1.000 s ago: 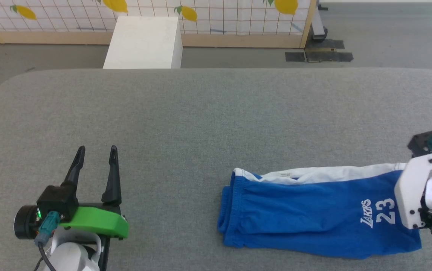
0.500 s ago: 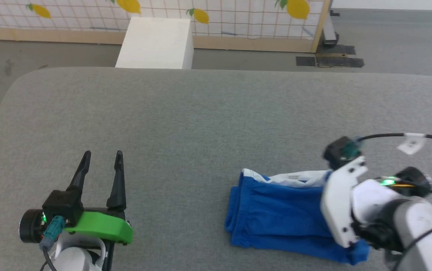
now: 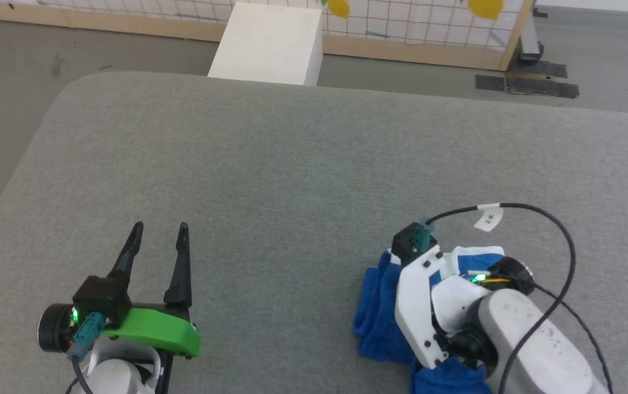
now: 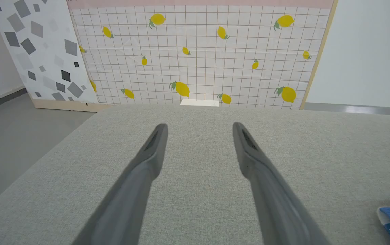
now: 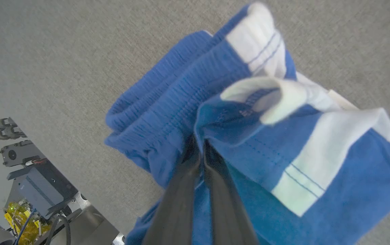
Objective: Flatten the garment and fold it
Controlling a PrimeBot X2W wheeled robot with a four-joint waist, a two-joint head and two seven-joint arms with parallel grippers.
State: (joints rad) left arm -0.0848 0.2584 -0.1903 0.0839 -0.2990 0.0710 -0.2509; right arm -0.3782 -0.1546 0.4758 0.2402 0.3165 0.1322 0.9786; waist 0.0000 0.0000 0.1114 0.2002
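Pinching the garment (image 5: pixel 239 146), waistband (image 5: pixel 171 98) pointing left, right fingers (image 5: pixel 181 204) meet; left fingers (image 4: pixel 140 180) spread.

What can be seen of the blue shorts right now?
The shorts are soft royal-blue fabric with a gathered elastic waistband, broad white stripes and white trim sewn with thin blue stitching. They lie bunched and doubled over on the grey cloth-covered table, toward the robot's right, one striped end lifted above the waistband. The right claw is shut on a blue fold, and its arm hides much of the cloth in the head view.
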